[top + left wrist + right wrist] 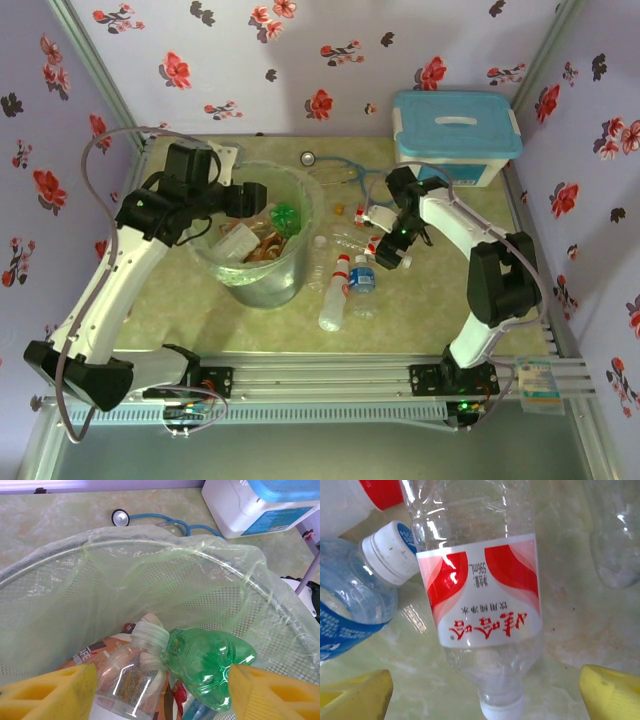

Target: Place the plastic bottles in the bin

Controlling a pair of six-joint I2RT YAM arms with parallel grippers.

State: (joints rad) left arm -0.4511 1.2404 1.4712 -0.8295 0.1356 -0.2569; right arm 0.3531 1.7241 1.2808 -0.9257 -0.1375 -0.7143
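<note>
The bin (262, 270), a round grey mesh bucket lined with a clear bag (165, 565), stands left of centre with several plastic bottles inside. My left gripper (250, 200) hangs over its rim, open. Between its yellow fingers (50, 692) lie a clear bottle (127, 680) and a green bottle (210, 665), down in the bin. Right of the bin, several bottles lie on the table, among them a red-capped one (335, 295) and a blue-labelled one (362, 282). My right gripper (392, 250) is low over them, open astride a clear bottle with a red-white label (485, 595), its white cap (502, 710) pointing towards the wrist.
A white box with a light-blue lid (455, 135) sits at the back right corner. A stethoscope (320, 160) lies on the table behind the bin. Flowered walls close in the back and both sides. More clear bottles (345, 240) lie between the bin and the right arm.
</note>
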